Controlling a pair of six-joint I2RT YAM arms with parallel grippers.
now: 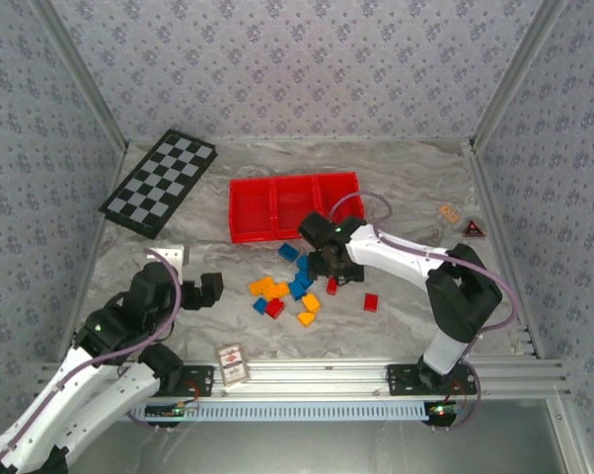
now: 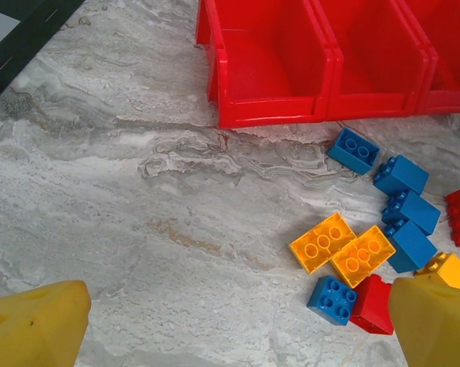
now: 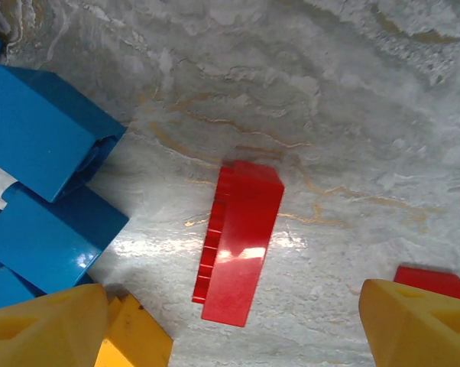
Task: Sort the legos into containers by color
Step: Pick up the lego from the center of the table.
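The red tray (image 1: 292, 205) with three compartments lies at mid-table and looks empty (image 2: 268, 69). Red, blue and orange-yellow legos (image 1: 289, 286) are scattered just in front of it. My right gripper (image 1: 332, 267) hangs low over the pile's right side, open. A red brick (image 3: 241, 241) lies on its side between its yellow fingers (image 3: 417, 325), untouched, with blue bricks (image 3: 43, 141) to the left. My left gripper (image 1: 210, 289) stands open to the left of the pile, over bare table (image 2: 234, 329). Two orange bricks (image 2: 322, 242) and a blue one (image 2: 332, 297) lie to its right.
A black-and-white checkered board (image 1: 159, 183) lies at the back left. A small card box (image 1: 234, 364) sits at the near edge between the arms. A lone red brick (image 1: 370, 302) lies right of the pile. Two small items (image 1: 449, 213) rest at far right.
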